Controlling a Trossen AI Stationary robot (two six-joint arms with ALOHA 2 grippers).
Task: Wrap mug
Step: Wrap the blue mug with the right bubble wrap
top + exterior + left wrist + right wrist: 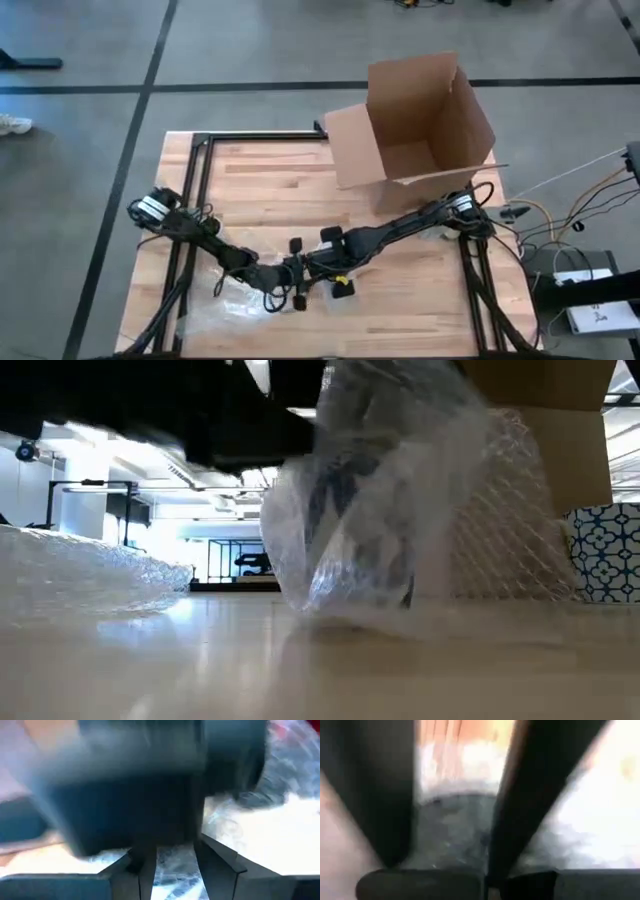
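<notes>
Both pincers meet at the near middle of the table [260, 190], right over the bundle. The left pincer [285, 285] comes in from the left, its fingers [215, 862] set a narrow gap apart with clear bubble wrap [400, 510] showing between them; whether they grip it, I cannot tell. The right pincer [315, 268] reaches in from the right, and its grip on the wrap cannot be told either. The mug [345, 510] sits dark and blurred inside that wrap, resting on the table. More wrap lies loose to the near left. Behind, at the far right, a cardboard box [420, 120] stands open.
</notes>
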